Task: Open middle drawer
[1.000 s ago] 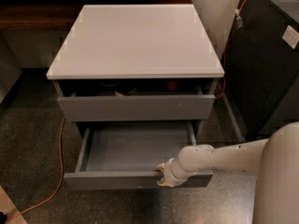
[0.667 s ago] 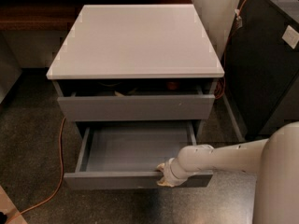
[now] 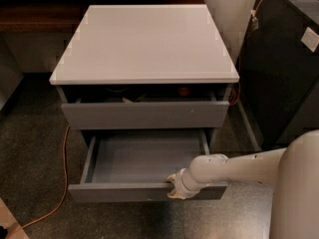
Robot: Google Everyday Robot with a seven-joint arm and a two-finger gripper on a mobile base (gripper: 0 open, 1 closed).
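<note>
Progress looks near complete: the middle drawer (image 3: 149, 158) stands pulled well out under the top drawer (image 3: 144, 115), its floor open to view. The gripper (image 3: 174, 187) sits at its front edge, right of centre; whether it clamps, I cannot tell.

Floor (image 3: 30, 148) — cabinet (image 3: 144, 44), orange cable (image 3: 65, 163); claw (image 3: 175, 185) at middle drawer (image 3: 144, 159).

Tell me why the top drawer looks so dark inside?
Camera view: the bright cabinet top overhangs and shades the top drawer; the pulled-out middle drawer catches light on its floor; the gripper sits at its front edge, right of centre.
</note>
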